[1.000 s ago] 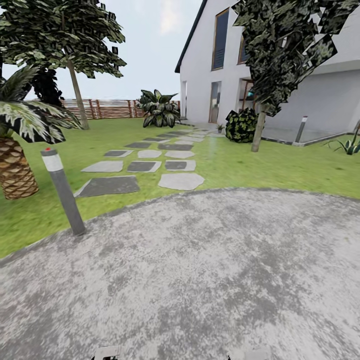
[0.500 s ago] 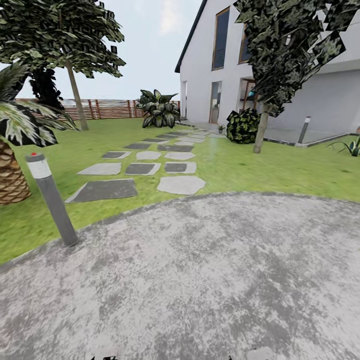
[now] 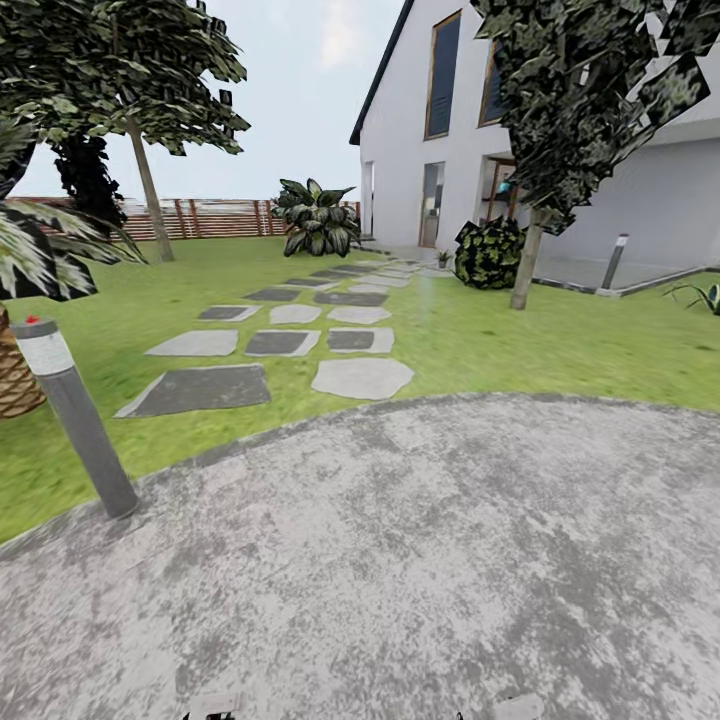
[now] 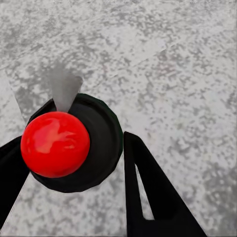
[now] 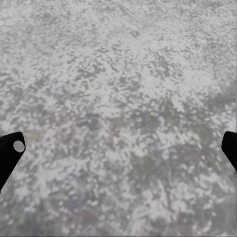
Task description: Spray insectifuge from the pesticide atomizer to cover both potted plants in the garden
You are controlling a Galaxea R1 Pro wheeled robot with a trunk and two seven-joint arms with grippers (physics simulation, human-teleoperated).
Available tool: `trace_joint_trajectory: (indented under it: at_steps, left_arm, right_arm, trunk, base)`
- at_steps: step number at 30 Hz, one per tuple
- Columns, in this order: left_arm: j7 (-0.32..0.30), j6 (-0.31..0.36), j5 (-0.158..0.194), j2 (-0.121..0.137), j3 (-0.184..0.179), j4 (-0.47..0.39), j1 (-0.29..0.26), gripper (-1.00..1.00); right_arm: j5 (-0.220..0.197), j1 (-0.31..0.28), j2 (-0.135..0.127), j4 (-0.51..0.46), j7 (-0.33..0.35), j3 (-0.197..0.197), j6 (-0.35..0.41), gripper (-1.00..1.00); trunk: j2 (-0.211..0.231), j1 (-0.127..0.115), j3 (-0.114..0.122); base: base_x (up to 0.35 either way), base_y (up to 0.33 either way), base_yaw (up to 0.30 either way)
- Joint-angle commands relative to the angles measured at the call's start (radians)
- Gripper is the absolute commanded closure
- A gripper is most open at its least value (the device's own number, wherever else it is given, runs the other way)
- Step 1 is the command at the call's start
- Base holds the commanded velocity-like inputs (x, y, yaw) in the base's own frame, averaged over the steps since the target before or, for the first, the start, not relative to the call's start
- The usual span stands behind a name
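In the left wrist view a dark round body topped by a red ball, the pesticide atomizer [image 4: 69,148] seen end on, sits between the two black fingers of my left gripper [image 4: 74,163]. Both fingers touch its sides, and it hangs over rough grey paving. My right gripper [image 5: 118,148] is open and empty over the same paving, with its fingertips at the picture's edges. In the head view a small potted plant [image 3: 441,258] stands far off by the house steps. A low rosette of pointed green leaves [image 3: 703,296] shows at the right edge of the lawn.
Grey paving [image 3: 400,560] lies underfoot, with lawn and stepping stones [image 3: 362,378] beyond it. A grey bollard [image 3: 75,420] stands at the paving's left edge beside a palm trunk [image 3: 15,375]. A tree trunk [image 3: 527,262], dark bushes [image 3: 488,255], another bollard [image 3: 613,264], the house and a slat fence [image 3: 215,217] lie farther off.
The whole head view has shifted: the camera has moved forward. The left bollard and palm now sit nearer and further left, and the stepping stones are slightly closer.
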Motion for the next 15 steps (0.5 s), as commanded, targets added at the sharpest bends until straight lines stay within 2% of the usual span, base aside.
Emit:
trace_joint_trajectory:
  at_steps: [1,15]
  left_arm:
    - [-0.003,-0.002,-0.007,-0.001,0.009,-0.001,0.000,1.00]
    - [-0.002,-0.002,-0.007,0.000,0.009,-0.002,0.000,1.00]
  right_arm:
    - [0.008,0.000,0.001,-0.001,0.002,-0.008,-0.002,-1.00]
    - [0.008,0.000,0.001,-0.001,0.002,-0.008,-0.003,-1.00]
  trunk:
    - [0.000,0.000,0.000]
    - [0.000,0.000,0.021]
  base:
    - [0.338,0.000,0.000]
    - [0.338,0.000,0.000]
